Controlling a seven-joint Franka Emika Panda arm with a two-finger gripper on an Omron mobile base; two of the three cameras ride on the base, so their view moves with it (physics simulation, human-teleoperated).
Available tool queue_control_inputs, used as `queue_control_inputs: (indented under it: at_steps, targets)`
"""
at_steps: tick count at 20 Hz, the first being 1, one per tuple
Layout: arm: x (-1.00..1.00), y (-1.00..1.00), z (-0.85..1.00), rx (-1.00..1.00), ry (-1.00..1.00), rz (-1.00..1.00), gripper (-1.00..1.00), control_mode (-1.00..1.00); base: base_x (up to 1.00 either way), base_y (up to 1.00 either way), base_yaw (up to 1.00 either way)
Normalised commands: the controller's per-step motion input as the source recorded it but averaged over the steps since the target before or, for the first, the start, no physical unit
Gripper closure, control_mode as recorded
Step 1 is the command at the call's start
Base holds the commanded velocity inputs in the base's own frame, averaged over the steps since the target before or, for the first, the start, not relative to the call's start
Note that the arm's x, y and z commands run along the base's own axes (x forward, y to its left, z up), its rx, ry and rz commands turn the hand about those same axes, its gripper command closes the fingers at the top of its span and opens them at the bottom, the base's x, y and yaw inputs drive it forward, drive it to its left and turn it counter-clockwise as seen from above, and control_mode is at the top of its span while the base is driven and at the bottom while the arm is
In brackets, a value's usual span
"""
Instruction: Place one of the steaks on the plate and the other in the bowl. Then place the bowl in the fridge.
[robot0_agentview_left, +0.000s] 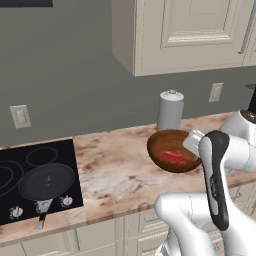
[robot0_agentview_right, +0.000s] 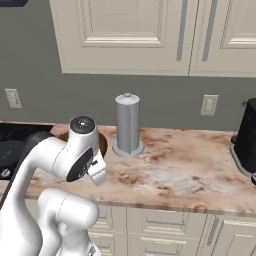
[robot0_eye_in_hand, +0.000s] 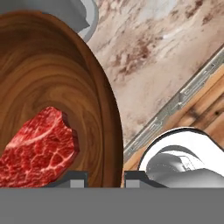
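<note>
The dark reddish-brown wooden bowl (robot0_agentview_left: 170, 145) hangs tilted over the counter's right part, in front of the grey cylinder. One raw-red steak (robot0_agentview_left: 174, 157) lies inside it. My gripper (robot0_agentview_left: 193, 145) is shut on the bowl's right rim. In the hand view the bowl (robot0_eye_in_hand: 52, 74) takes up the left side, with the steak (robot0_eye_in_hand: 37, 146) low in it, and the rim runs down between the fingertips of my gripper (robot0_eye_in_hand: 103, 179). In the right base view a strip of the bowl (robot0_agentview_right: 102, 142) shows behind my arm. The plate and the fridge are out of view.
A grey upright cylinder (robot0_agentview_left: 170, 110) stands at the back of the marbled counter (robot0_agentview_left: 115, 170). A black cooktop with a black round pan (robot0_agentview_left: 46, 181) lies at the left. A black appliance (robot0_agentview_right: 247, 140) stands at the far right. Cream cabinets hang above; drawers (robot0_eye_in_hand: 183, 98) sit below the counter edge.
</note>
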Motion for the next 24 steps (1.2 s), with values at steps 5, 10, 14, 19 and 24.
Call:
queue_control_inputs:
  at_steps: [5,10,14,19,24]
  targets:
    - [-0.46,-0.34,0.14,0.0,0.0,-0.17,1.0,-1.0,0.0,0.0,0.0]
    - [-0.16,0.17,-0.01,0.0,0.0,-0.03,1.0,-1.0,0.0,0.0,0.0]
    - [-0.04,-0.03,0.0,0.01,-0.01,-0.02,1.0,1.0,-0.09,-0.13,-0.08]
    - [0.0,0.0,0.0,0.0,0.0,0.0,1.0,1.0,-0.42,-0.32,-0.62]
    - [0.0,0.0,0.0,0.0,0.0,0.0,1.0,1.0,-0.07,-0.63,-0.67]
